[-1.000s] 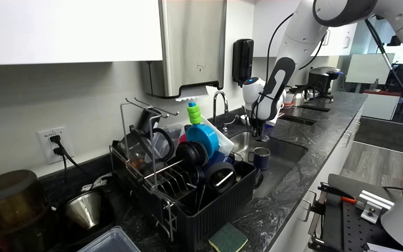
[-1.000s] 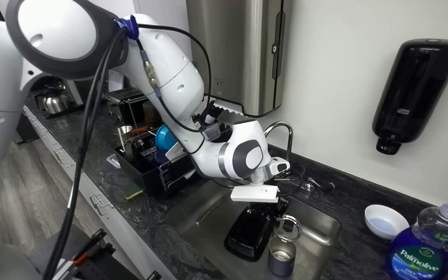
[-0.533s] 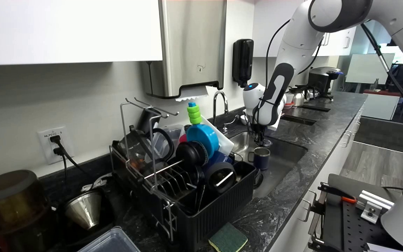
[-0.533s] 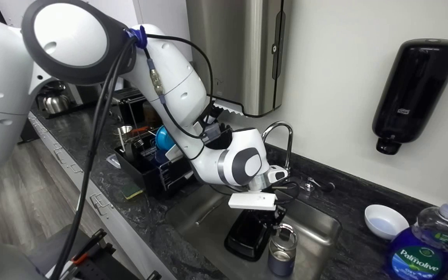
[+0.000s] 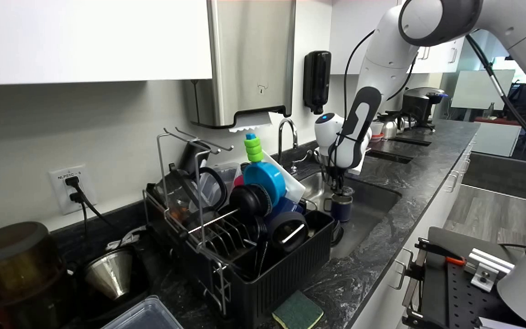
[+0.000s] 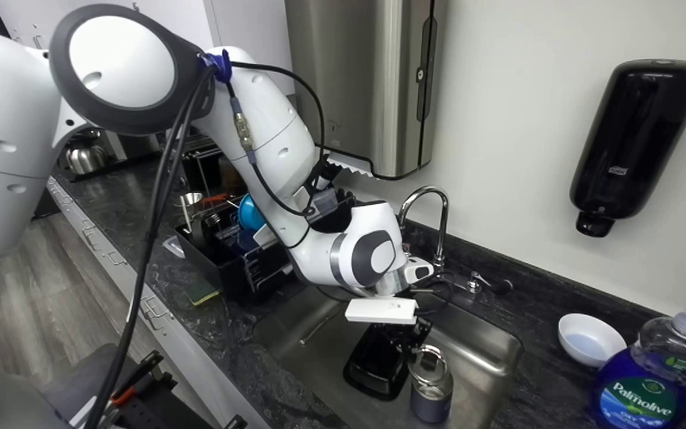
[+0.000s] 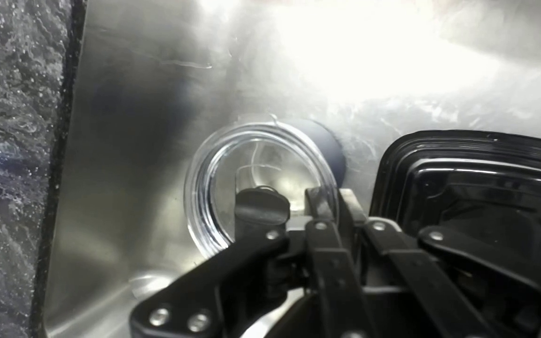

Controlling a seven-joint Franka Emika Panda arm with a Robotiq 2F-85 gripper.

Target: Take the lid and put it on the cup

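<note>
The clear lid is held by its edge in the gripper: its rim is pinched between the two fingers, which are closed on it. In the wrist view, one fingertip is seen inside the circle of the rim and the other just outside it, so that nearly all of the lid is held out to one side of the grip. The lid appears tilted and is held over the mouth of the dark blue cup, which is stood upright in the sink. Whether lid and cup are touching cannot be told. Near the cup, a black container is laid in the sink.

"Palmolive" can be read on the label of the blue soap bottle, which is placed near a white bowl. On the wall, the black dispenser is marked "TORK". In an exterior view, a label beginning "NLP" can be made out on the outlet plate, past the filled dish rack.
</note>
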